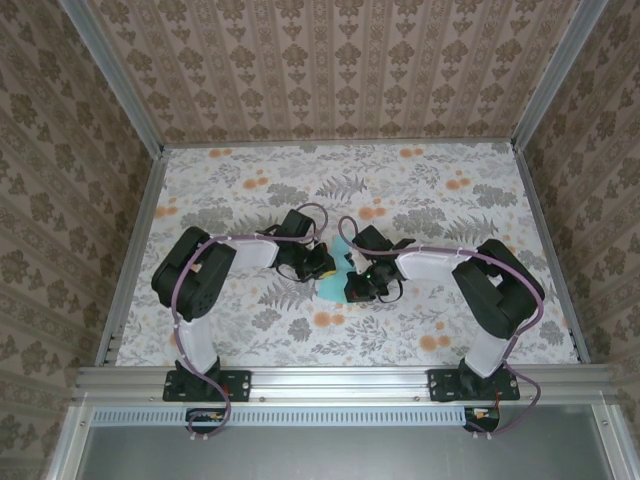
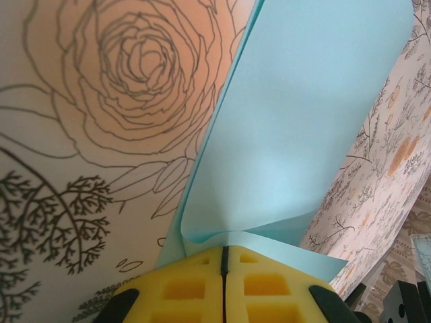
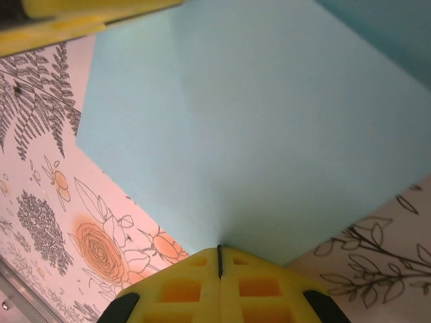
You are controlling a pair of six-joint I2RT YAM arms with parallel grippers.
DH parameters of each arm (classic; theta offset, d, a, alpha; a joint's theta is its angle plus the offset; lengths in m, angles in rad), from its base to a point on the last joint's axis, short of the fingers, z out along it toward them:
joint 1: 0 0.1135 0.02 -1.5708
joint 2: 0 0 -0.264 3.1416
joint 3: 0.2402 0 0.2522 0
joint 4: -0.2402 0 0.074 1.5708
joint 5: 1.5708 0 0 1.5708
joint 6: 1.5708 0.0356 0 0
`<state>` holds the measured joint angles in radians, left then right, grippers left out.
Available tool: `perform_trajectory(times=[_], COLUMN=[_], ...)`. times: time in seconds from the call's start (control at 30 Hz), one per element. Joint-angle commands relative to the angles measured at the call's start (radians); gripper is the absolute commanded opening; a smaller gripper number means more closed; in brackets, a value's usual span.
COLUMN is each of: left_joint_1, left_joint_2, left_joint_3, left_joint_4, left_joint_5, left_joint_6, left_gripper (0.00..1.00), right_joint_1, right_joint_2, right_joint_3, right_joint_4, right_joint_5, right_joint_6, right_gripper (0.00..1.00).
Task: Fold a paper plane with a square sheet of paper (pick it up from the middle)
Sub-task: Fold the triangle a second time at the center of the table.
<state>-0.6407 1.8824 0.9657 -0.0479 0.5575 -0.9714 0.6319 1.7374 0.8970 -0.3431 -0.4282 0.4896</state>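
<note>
The square sheet of paper (image 1: pixel 331 290), light turquoise, is held just above the floral tabletop between both grippers at mid table. My left gripper (image 2: pixel 224 250) is shut on one edge of it, and there the sheet (image 2: pixel 303 121) buckles into a curved flap over a lower layer. My right gripper (image 3: pixel 219 249) is shut on another edge, and the sheet (image 3: pixel 256 121) spreads flat away from its yellow fingertips. In the top view the left gripper (image 1: pixel 322 266) and right gripper (image 1: pixel 362 284) nearly touch. The paper plane is not yet folded.
A yellow finger (image 3: pixel 67 20) of the left gripper crosses the top left corner of the right wrist view. Patterned walls enclose the table (image 1: pixel 460 330) on three sides, and an aluminium rail (image 1: pixel 340 380) runs along the near edge.
</note>
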Motion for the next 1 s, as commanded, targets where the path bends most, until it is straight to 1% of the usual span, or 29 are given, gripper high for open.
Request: perform_trajectory(times=[0.0, 0.07, 0.1, 0.17, 0.23, 0.33, 0.47, 0.6, 0.73, 0.83, 0.97], left_joint_1=[0.008, 0.007, 0.005, -0.006, -0.025, -0.057, -0.095, -0.121, -0.131, -0.132, -0.133], left_joint_2=[0.063, 0.036, 0.013, -0.045, -0.108, -0.165, -0.178, -0.152, -0.127, -0.110, -0.093], left_joint_3=[-0.029, -0.034, -0.044, -0.074, -0.101, -0.126, -0.144, -0.157, -0.149, -0.156, -0.151], left_joint_4=[-0.138, -0.085, -0.030, 0.086, 0.175, 0.242, 0.244, 0.242, 0.183, 0.209, 0.199], left_joint_5=[-0.105, -0.074, -0.045, -0.023, -0.019, -0.035, -0.073, -0.089, -0.115, -0.100, -0.094], left_joint_6=[0.035, 0.046, 0.045, 0.027, 0.010, -0.011, -0.036, -0.059, -0.065, -0.082, -0.087], left_gripper=[0.07, 0.07, 0.07, 0.08, 0.08, 0.08, 0.08, 0.07, 0.06, 0.05, 0.05], right_joint_1=[-0.013, -0.017, -0.017, -0.018, -0.020, -0.021, -0.024, -0.026, -0.028, -0.029, -0.031], right_joint_2=[0.004, 0.016, 0.023, 0.033, 0.043, 0.051, 0.056, 0.059, 0.056, 0.057, 0.056], right_joint_3=[-0.058, -0.063, -0.062, -0.063, -0.059, -0.058, -0.055, -0.051, -0.049, -0.046, -0.044], right_joint_4=[-0.105, -0.084, -0.074, -0.062, -0.057, -0.056, -0.065, -0.068, -0.070, -0.070, -0.070], right_joint_5=[-0.006, -0.016, -0.019, -0.024, -0.024, -0.026, -0.025, -0.024, -0.024, -0.025, -0.024], right_joint_6=[0.037, 0.056, 0.064, 0.082, 0.093, 0.095, 0.088, 0.089, 0.089, 0.090, 0.092], right_gripper=[0.05, 0.04, 0.03, 0.03, 0.02, 0.03, 0.03, 0.03, 0.03, 0.03, 0.03])
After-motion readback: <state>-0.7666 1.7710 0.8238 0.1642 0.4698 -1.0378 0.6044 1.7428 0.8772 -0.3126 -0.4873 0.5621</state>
